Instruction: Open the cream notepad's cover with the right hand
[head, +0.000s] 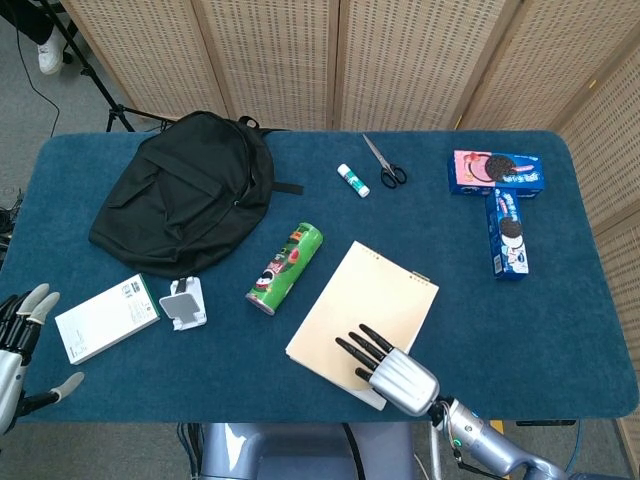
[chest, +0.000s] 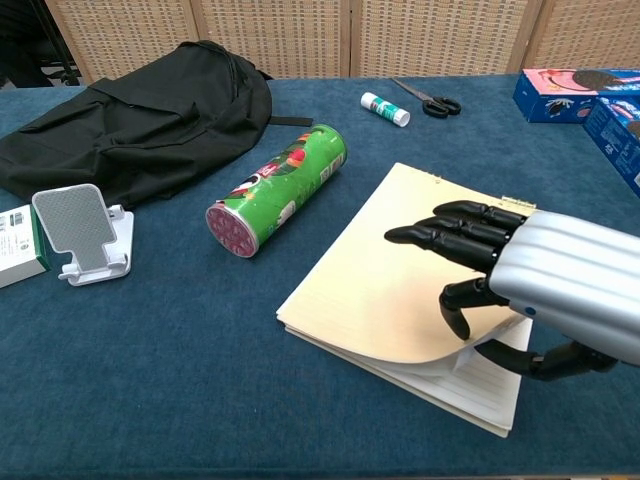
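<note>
The cream notepad (head: 375, 295) lies at an angle on the blue table, near its front edge. In the chest view the notepad (chest: 400, 265) has its near right corner of the cover curled up, and lined pages (chest: 490, 378) show beneath it. My right hand (head: 388, 370) comes in from the front edge. Its dark fingers (chest: 450, 228) stretch over the cover and the thumb curls at the lifted corner, so my right hand (chest: 545, 285) holds the cover. My left hand (head: 20, 335) hangs open off the table's front left corner, holding nothing.
A green snack can (head: 285, 268) lies just left of the notepad. Further left are a phone stand (head: 183, 303), a white box (head: 105, 318) and a black backpack (head: 185, 195). A glue stick (head: 353, 180), scissors (head: 383, 162) and two cookie boxes (head: 497, 172) lie behind.
</note>
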